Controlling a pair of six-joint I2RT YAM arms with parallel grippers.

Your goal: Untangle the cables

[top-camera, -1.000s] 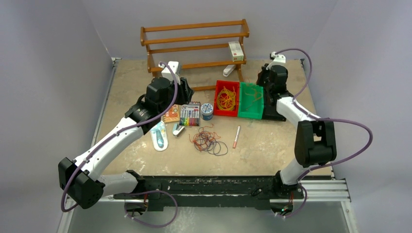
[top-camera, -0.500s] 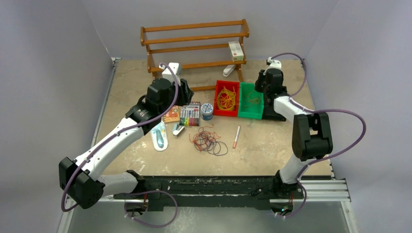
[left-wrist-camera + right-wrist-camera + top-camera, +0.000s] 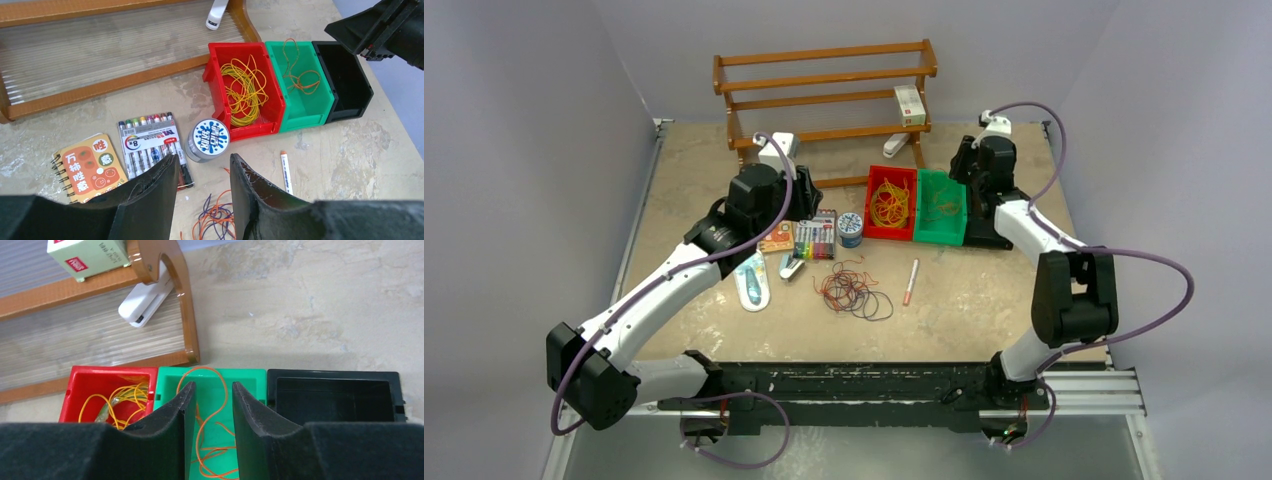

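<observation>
At bench [image 3: 994, 300] centre, tangled cables [image 3: 852, 290] lie heaped, just nearward of left gripper [image 3: 202, 165], jaws part-spread, empty. Left arm nearer. Right gripper [image 3: 212, 390] hangs over green bin [image 3: 250, 376], jaws apart, empty; orange loop [image 3: 299, 79] lies inside.

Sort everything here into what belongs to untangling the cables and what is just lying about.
Job: cable tangle; yellow cables, red bin; orange cable, green bin; black bin.
Lying about: marker set, notebook, round tin, loose marker, wooden rack, white stapler.
</observation>
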